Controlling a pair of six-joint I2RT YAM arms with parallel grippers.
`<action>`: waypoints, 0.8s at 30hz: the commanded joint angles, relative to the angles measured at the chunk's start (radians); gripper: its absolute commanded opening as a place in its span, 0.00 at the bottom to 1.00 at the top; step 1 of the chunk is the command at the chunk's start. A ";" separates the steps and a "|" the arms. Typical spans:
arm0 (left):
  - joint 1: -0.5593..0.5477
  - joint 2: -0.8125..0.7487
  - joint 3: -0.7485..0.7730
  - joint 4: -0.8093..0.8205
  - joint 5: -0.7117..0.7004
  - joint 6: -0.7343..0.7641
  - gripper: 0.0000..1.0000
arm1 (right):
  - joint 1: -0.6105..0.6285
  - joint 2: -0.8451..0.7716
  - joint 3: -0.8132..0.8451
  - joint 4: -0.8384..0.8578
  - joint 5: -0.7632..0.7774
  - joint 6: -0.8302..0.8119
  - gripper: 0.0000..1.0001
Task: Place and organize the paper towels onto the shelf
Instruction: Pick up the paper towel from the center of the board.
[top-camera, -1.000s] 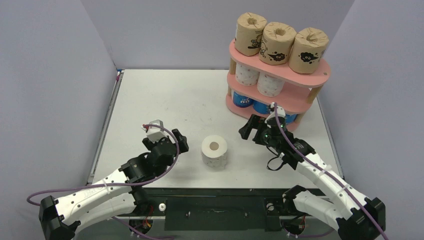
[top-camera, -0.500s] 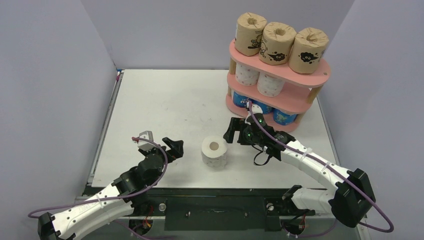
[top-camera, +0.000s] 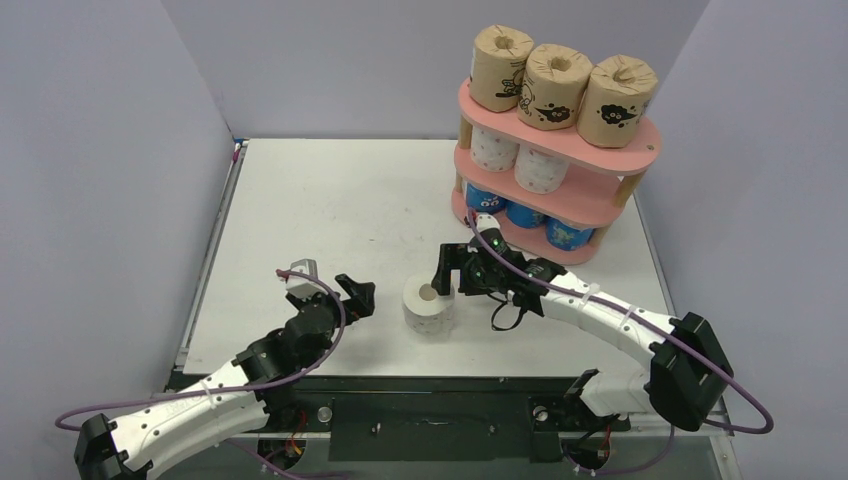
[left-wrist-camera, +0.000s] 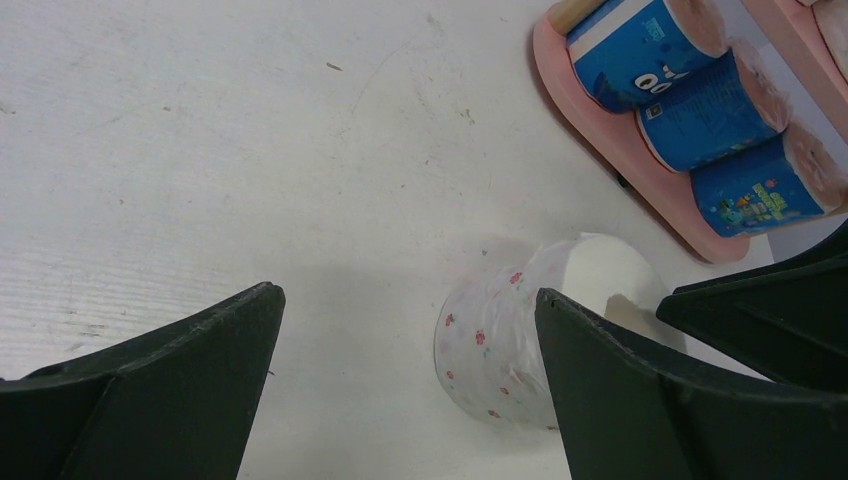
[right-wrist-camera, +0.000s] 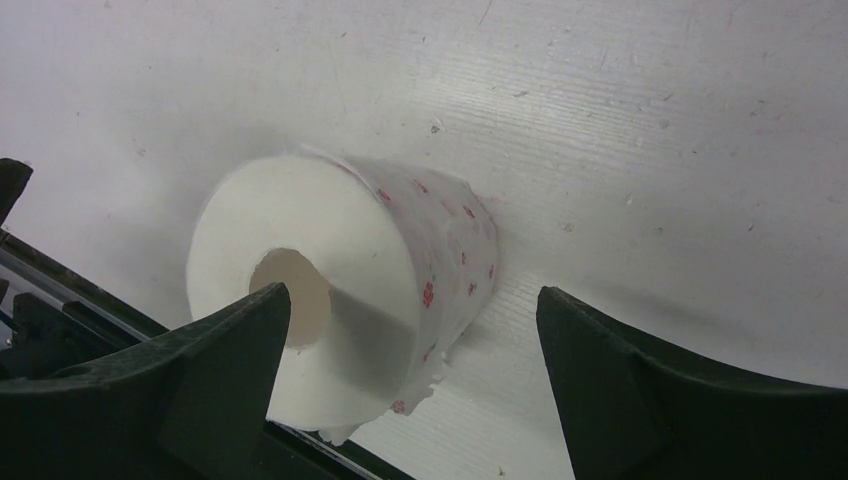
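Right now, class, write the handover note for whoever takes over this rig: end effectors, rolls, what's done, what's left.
Left end effector: open, empty, beside the loose white roll.
Right end effector: open, at that roll, not gripping it.
Shelf: three brown rolls on top, two white rolls in the middle, three blue rolls at the bottom.
Done: eight shelved.
Left: grasp the loose roll and fill the middle tier's gap.
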 joint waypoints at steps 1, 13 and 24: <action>0.006 0.004 0.010 0.053 0.022 0.009 0.96 | 0.024 0.019 0.053 -0.005 0.020 -0.031 0.88; 0.008 0.029 0.002 0.084 0.057 -0.003 0.96 | 0.048 0.078 0.074 -0.077 0.039 -0.069 0.77; 0.008 0.078 0.010 0.138 0.086 -0.007 0.96 | 0.057 0.061 0.064 -0.069 0.075 -0.033 0.36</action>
